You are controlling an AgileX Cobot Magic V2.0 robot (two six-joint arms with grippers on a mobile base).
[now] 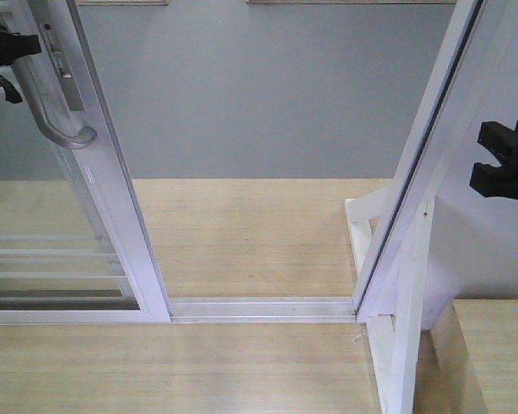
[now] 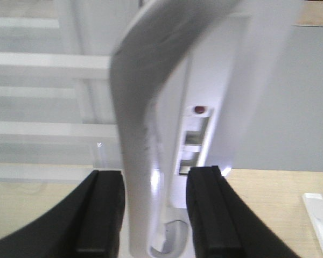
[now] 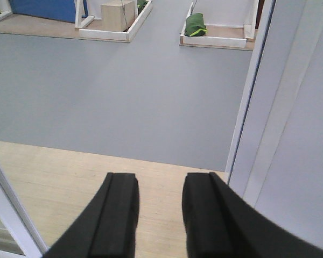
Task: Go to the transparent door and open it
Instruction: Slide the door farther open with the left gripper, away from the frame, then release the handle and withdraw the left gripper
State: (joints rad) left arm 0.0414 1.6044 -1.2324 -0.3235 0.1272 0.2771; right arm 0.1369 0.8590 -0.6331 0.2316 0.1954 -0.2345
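Door track (image 1: 263,307) across wood floor (image 1: 242,233)

Even, bright indoor light, soft shadows. The left wrist view is blurred on the close handle (image 2: 151,134); other views sharp

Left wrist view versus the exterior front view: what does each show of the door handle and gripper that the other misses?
Only the left wrist view shows the left gripper with the grey handle passing between its fingers. Only the front view shows the transparent door slid aside, the floor track across the gap, the door frame post and the right gripper free beside it. Both show the handle and the door's horizontal bars.
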